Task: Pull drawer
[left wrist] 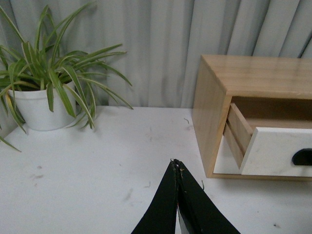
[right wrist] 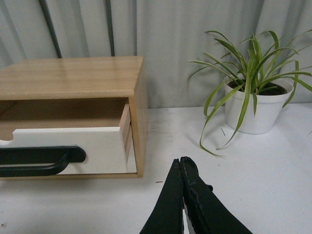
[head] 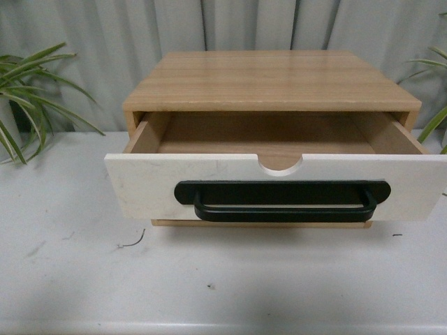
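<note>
White table (head: 70, 279) with a grey curtain (head: 209, 28) behind it; a wooden cabinet (head: 272, 80) sits in the middle, straight ahead of the robot. A potted plant (left wrist: 41, 95) in a white pot stands well off to the cabinet's left, and a second potted plant (right wrist: 253, 97) well off to its right, both clear of the cabinet's front. Nothing is in front of the drawer (head: 140, 185): it is slid out of the cabinet, white front toward the robot, black handle (head: 283, 201) across the middle, half-round notch in the top edge, inside looks empty as far as the front view shows. Small dark specks on the table near the cabinet. Neither arm shows in the front view. Left gripper (left wrist: 175, 163) hangs over the table to the left of the cabinet, touching nothing, fingers pressed together. Right gripper (right wrist: 181, 161) hangs to the right of the cabinet, also closed and holding nothing.
</note>
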Motion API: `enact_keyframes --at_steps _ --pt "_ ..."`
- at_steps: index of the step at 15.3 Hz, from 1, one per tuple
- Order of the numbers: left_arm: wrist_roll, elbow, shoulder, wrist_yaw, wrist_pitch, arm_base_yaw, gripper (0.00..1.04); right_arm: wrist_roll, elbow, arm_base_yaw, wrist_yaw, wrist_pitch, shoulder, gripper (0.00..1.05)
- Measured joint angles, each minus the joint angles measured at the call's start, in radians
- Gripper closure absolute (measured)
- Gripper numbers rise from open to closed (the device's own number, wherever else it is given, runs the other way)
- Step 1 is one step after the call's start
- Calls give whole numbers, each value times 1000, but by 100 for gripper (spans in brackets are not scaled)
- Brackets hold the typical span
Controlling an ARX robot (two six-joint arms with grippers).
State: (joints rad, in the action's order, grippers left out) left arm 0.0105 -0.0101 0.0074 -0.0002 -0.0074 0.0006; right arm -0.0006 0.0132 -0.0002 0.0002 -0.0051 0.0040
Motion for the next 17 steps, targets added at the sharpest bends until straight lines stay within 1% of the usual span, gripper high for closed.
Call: enact_keyframes --at_steps 3,4,5,6,8,9,11,12,13,17 --pt "0 0 0 0 4 -1 103 0 0 0 0 2 0 103" --pt "0 0 0 0 4 -1 100 -1 0 0 0 2 0 102" --pt "0 0 0 0 4 -1 87 0 0 0 0 2 0 92" --pt "0 0 0 0 4 -1 77 0 0 0 0 2 0 79" --pt "0 0 0 0 4 -1 51 0 0 0 0 2 0 54" --pt "0 0 0 0 4 -1 40 0 0 0 0 2 0 43" --pt "0 0 0 0 4 -1 15 0 0 0 0 2 0 19" --pt "0 0 0 0 4 -1 5 0 0 0 0 2 0 6" --pt "0 0 0 0 4 -1 7 0 0 0 0 2 0 7" --pt "0 0 0 0 4 -1 7 0 0 0 0 2 0 6"
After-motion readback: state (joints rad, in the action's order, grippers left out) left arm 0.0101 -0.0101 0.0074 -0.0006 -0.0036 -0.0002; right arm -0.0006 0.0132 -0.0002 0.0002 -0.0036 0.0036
